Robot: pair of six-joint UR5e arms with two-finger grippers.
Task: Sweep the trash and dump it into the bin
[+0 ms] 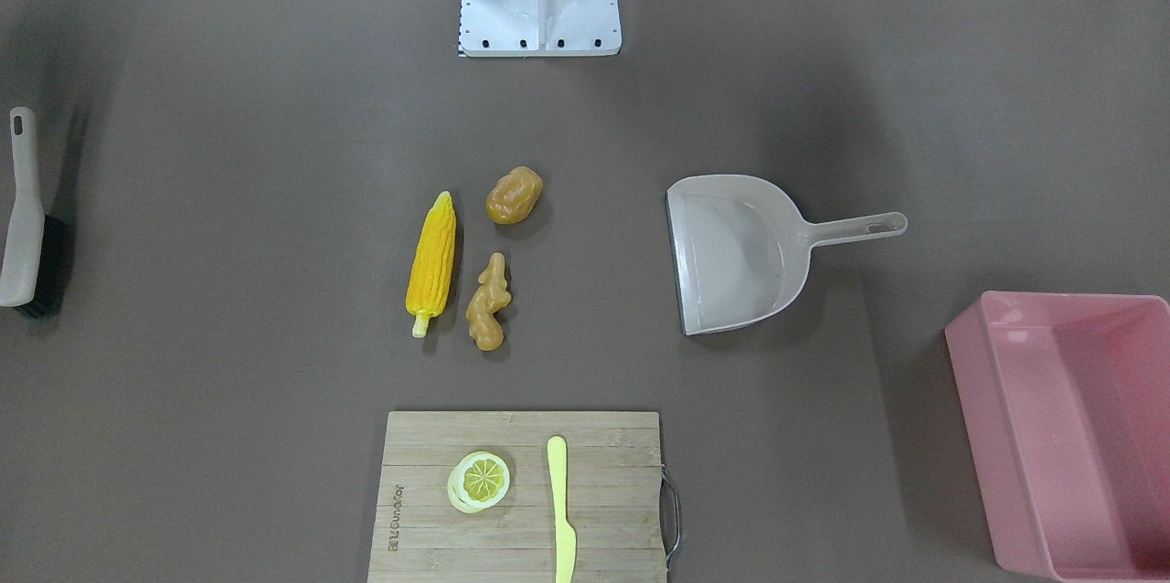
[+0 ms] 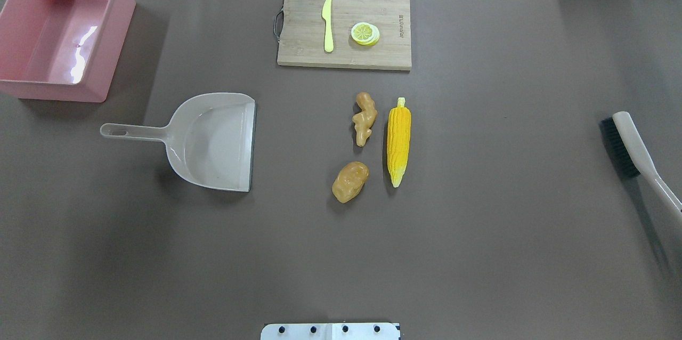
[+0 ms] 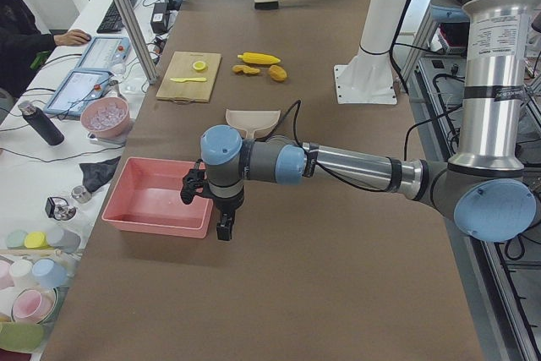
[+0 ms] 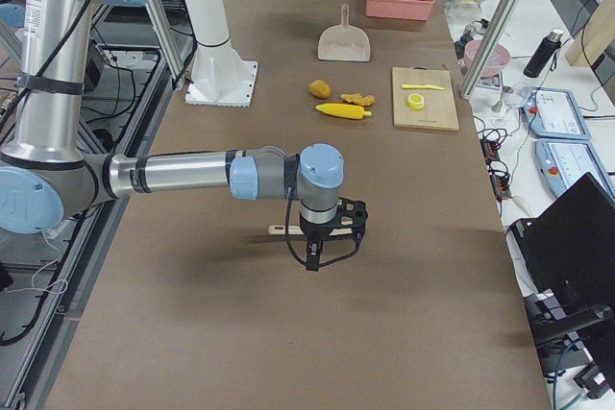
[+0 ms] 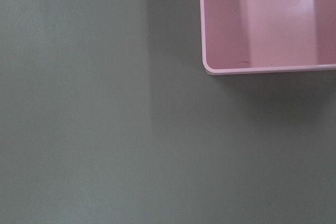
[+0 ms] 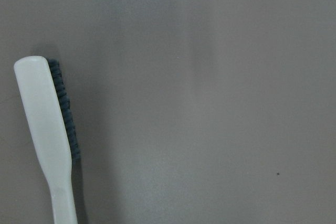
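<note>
A yellow corn cob (image 2: 399, 140), a tan-brown potato-like lump (image 2: 350, 181) and a knobbly ginger-like root (image 2: 364, 118) lie close together mid-table. The empty pink bin (image 2: 53, 91) stands at the far left corner. My left gripper (image 3: 221, 230) hangs above the table just beside the bin's near corner; its wrist view shows that corner (image 5: 210, 69). My right gripper (image 4: 310, 261) hangs above the table by the brush at the right end. I cannot tell whether either gripper is open or shut. Neither shows in the overhead view.
A beige dustpan (image 2: 213, 140) lies left of the trash, mouth toward it. A beige brush with black bristles (image 2: 634, 151) lies at the right edge and shows in the right wrist view (image 6: 47, 129). A wooden board (image 2: 303, 52) with a lemon slice (image 2: 365, 33) and pale knife (image 2: 327, 24) lies at the far side.
</note>
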